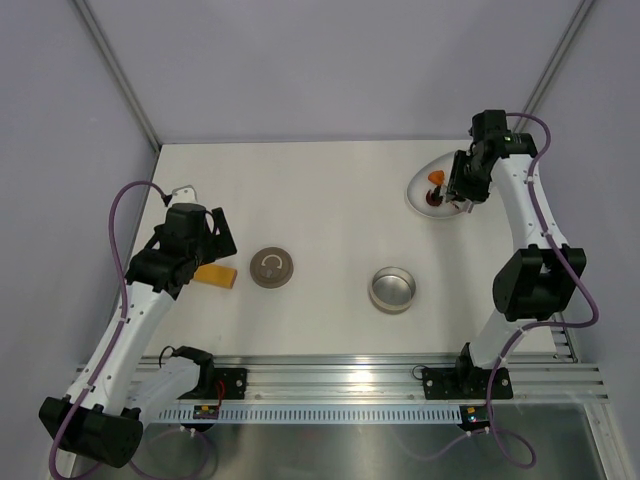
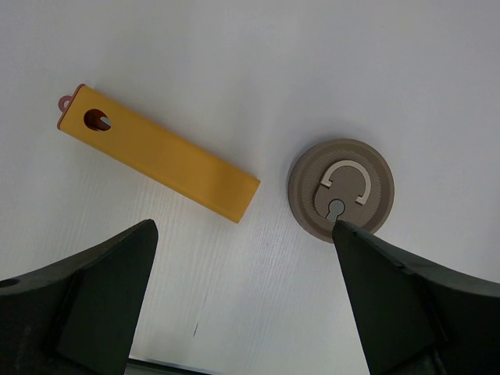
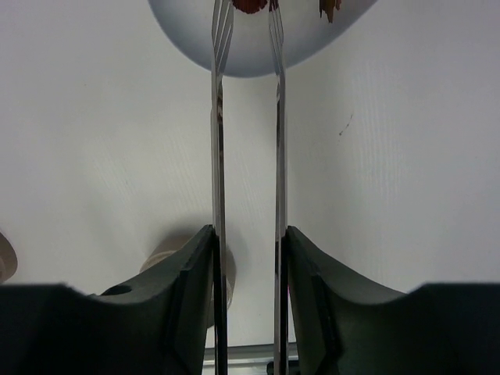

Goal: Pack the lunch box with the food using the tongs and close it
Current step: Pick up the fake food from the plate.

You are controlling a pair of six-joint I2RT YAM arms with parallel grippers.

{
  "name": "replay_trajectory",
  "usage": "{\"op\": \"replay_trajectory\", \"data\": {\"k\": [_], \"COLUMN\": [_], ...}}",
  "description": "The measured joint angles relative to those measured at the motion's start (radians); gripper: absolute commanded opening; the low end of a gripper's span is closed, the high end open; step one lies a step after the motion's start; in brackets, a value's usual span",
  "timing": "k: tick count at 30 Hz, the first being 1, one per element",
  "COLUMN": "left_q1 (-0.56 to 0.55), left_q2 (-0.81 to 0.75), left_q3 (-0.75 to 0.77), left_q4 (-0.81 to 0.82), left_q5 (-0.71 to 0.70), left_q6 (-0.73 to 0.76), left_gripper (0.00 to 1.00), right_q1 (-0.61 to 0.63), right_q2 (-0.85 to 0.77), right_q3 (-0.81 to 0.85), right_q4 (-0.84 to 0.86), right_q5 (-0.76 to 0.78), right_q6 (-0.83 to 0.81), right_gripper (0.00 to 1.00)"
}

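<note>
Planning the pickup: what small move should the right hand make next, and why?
Probably squeeze the tongs shut: the right hand holds them over the white plate, tips apart, with a dark red food piece between them.

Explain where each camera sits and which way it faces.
Top: above and behind, looking down at the table; left arm and right arm show.
Left wrist: on the left arm, looking down past the open left claw at the lid and orange block.
Right wrist: along the tongs in the right claw towards the plate.
Shared: lid, top and left wrist.
</note>
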Motion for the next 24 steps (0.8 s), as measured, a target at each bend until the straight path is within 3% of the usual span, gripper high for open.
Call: {"op": "replay_trajectory", "data": {"k": [24], "left_q1": [0.0], "left_q2": [0.0], "left_q3": [-0.002], "left_q4": [0.0], "left_q5": [0.001], "left_q6": [0.0], "left_gripper": [0.99], "right_q1": [-0.002], "right_q2": [0.161], "right_q3": [0.006], "right_q4": [0.157], "right_q5": [0.043], "right_q6": [0.074], "right_gripper": [0.49]}}
